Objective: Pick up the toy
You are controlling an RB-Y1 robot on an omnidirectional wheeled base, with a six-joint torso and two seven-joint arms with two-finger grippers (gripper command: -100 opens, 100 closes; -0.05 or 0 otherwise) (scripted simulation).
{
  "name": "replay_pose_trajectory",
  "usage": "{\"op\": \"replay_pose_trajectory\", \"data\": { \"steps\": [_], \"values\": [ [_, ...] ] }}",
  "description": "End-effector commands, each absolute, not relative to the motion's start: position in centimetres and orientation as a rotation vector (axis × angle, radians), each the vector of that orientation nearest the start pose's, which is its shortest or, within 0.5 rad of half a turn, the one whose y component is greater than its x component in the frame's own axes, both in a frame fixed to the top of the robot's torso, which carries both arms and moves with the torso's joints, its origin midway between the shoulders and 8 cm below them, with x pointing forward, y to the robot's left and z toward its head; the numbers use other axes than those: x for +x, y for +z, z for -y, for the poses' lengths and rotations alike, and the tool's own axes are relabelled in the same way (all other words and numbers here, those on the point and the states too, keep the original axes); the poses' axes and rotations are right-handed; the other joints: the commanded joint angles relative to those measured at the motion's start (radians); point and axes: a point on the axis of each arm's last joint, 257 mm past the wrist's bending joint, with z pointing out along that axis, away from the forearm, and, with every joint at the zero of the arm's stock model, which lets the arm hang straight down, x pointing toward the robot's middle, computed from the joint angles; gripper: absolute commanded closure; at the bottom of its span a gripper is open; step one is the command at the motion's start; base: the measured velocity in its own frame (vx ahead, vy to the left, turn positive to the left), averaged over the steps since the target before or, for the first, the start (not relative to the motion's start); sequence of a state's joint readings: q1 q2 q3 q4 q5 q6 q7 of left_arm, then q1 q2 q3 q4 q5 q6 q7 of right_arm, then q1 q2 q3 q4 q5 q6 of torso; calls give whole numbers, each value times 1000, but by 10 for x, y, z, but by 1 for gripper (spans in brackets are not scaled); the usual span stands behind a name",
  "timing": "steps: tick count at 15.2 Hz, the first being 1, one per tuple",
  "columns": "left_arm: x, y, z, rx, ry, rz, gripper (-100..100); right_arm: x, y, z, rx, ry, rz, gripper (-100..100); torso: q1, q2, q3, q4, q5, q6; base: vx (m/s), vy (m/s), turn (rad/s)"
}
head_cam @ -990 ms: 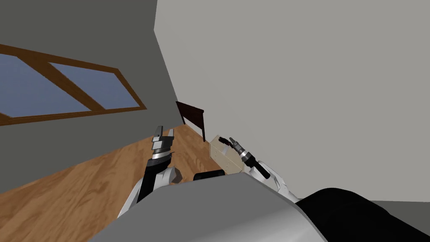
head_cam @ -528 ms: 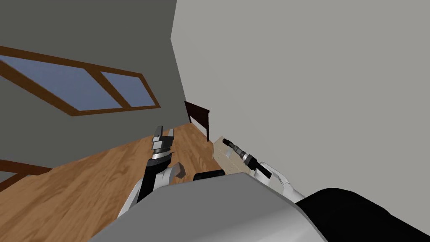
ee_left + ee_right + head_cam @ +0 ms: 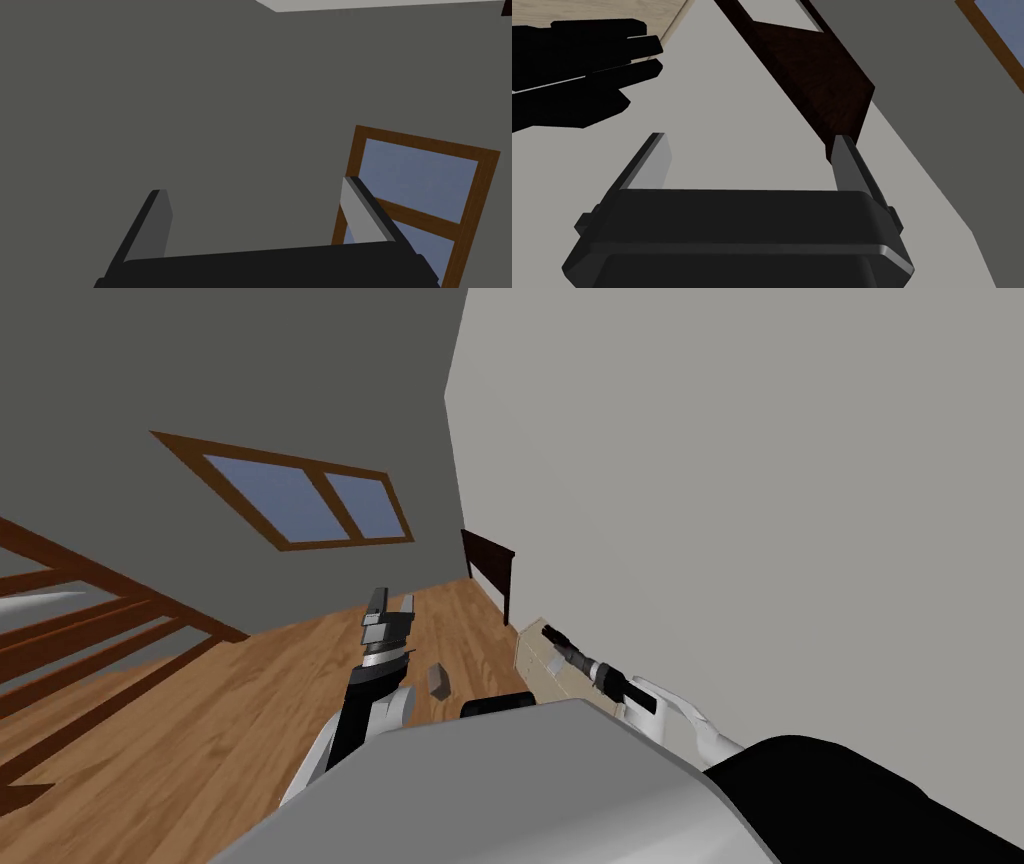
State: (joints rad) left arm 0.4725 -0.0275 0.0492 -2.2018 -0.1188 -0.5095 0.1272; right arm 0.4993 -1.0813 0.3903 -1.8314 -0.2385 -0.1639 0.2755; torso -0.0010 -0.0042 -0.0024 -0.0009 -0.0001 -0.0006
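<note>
A black, lumpy shape [image 3: 577,70] lies at the edge of a pale beige top [image 3: 647,12], off to one side of my right gripper [image 3: 752,155] and beyond its fingertips. That gripper is open with nothing between its fingers. In the head view the right gripper [image 3: 553,636] reaches over a beige box [image 3: 540,673] by the light grey wall. A small grey object [image 3: 437,680] lies on the wooden floor between my arms. My left gripper [image 3: 388,613] is raised over the floor, and the left gripper [image 3: 257,210] stands open and empty.
A dark brown wooden piece of furniture [image 3: 490,563] stands against the light wall past the beige box, and the same dark furniture [image 3: 812,75] rises ahead of my right gripper. A brown wooden railing [image 3: 90,628] runs along the left. The wooden floor [image 3: 220,718] stretches to the left.
The whole head view has swung: the window slid right and shrank, and the railing came into view, so I have turned. The small grey object on the floor now shows clear of my left arm.
</note>
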Motion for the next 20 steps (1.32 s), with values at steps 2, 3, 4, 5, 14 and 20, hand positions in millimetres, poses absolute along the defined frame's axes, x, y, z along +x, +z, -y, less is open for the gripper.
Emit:
{"op": "replay_pose_trajectory", "data": {
  "steps": [2, 3, 4, 5, 14, 20],
  "values": [
    [359, -1, -285, -686, -1297, -656, 0, 297, -372, 349, 338, 605, -2238, -100, 0, 0, 0, 0, 0, -1, 44, -28, 361],
    [359, -1, -285, -686, -1297, -656, 0, 282, -389, 366, 322, 535, -2305, -100, 0, 0, 0, 0, 0, 0, 43, -23, 402],
    [359, -1, -285, -686, -1297, -656, 0, 282, -387, 370, 308, 522, -2313, -100, 0, 0, 0, 0, 0, -1, 42, -28, 292],
    [359, -1, -285, -686, -1297, -656, 0, 265, -403, 386, 293, 455, -2376, -100, 0, 0, 0, 0, 0, 0, 35, -31, 291],
    [359, -1, -285, -686, -1297, -656, 0, 189, -440, 473, 164, 136, -2635, -100, 0, -1, -1, 0, 0, 0, 45, -36, 298],
    [359, -1, -285, -686, -1297, -656, 0, 124, -457, 515, 101, -31, -2799, -100, 1, -1, -1, 0, 0, 0, 42, -27, 278]
  ]
}}
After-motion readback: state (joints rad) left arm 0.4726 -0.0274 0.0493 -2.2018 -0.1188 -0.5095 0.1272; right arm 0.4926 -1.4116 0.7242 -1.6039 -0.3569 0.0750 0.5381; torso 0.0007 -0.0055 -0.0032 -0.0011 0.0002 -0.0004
